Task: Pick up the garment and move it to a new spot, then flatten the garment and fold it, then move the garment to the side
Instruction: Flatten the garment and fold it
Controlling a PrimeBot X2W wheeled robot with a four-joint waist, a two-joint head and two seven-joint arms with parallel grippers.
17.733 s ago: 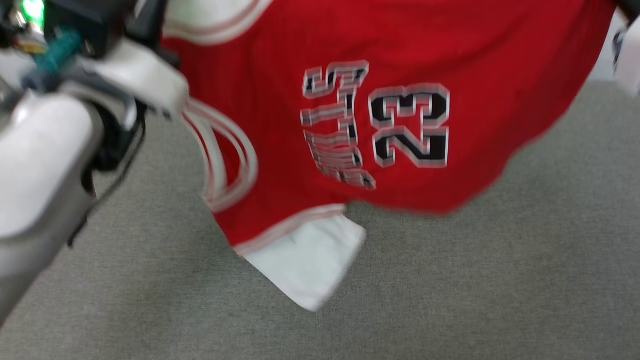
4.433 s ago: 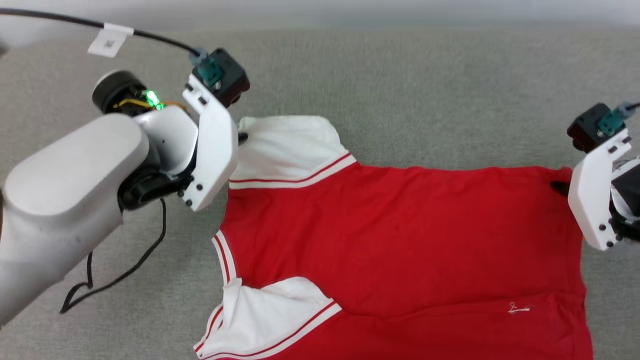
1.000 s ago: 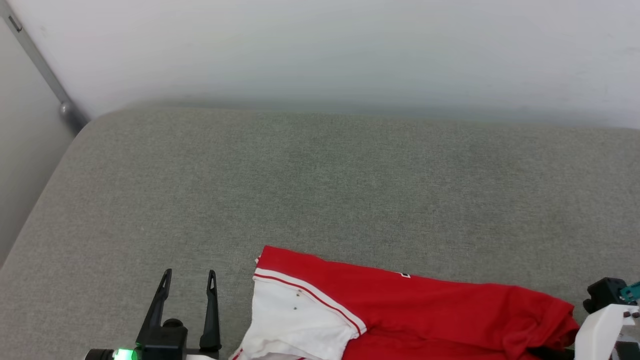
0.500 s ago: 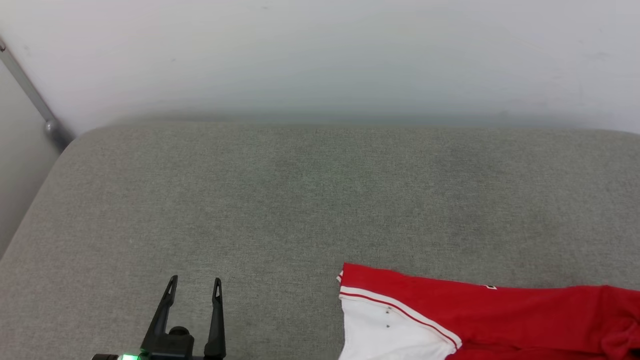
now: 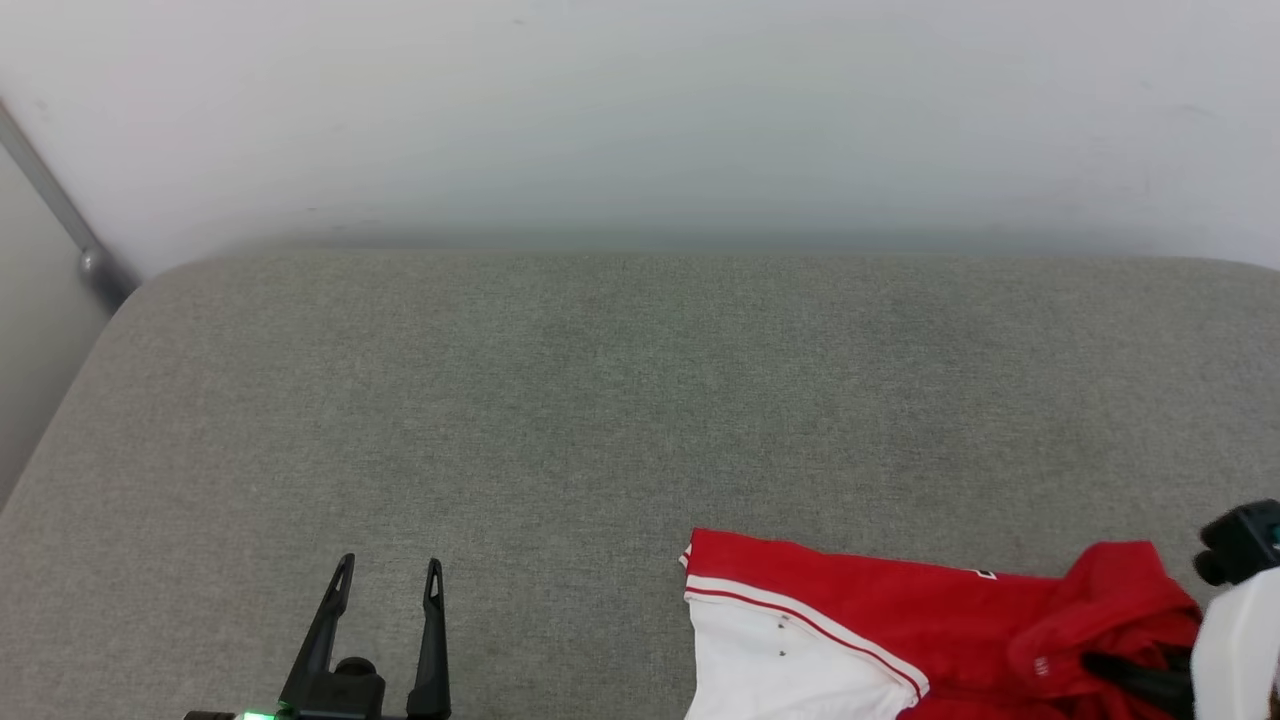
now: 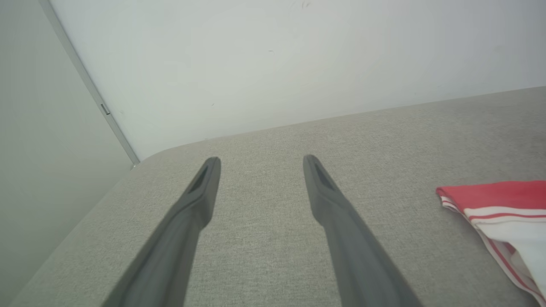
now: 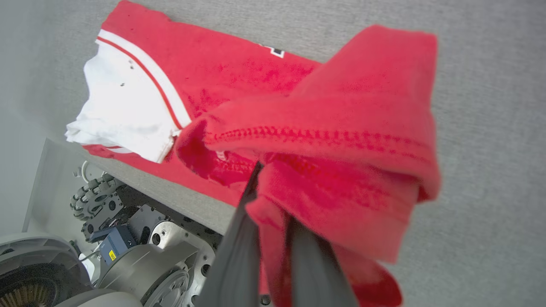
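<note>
The right wrist view reveals the right gripper (image 7: 273, 200) fingers clamped on the hem of the red white-sleeved jersey (image 7: 239, 72), newly lifted and bunched. The left gripper (image 5: 388, 572) fingers stand apart, left of the jersey on the grey table (image 5: 600, 400).

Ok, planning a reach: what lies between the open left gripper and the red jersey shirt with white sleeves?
Bare grey fabric cushion lies between the left gripper and red white-sleeved jersey shirt; head and left wrist views show it.

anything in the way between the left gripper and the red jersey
Nothing visible does. Bare grey cushion is all that lies between the open left gripper and the garment, which sits off to its right. The right gripper is shut on a bunched red fold of the garment.
</note>
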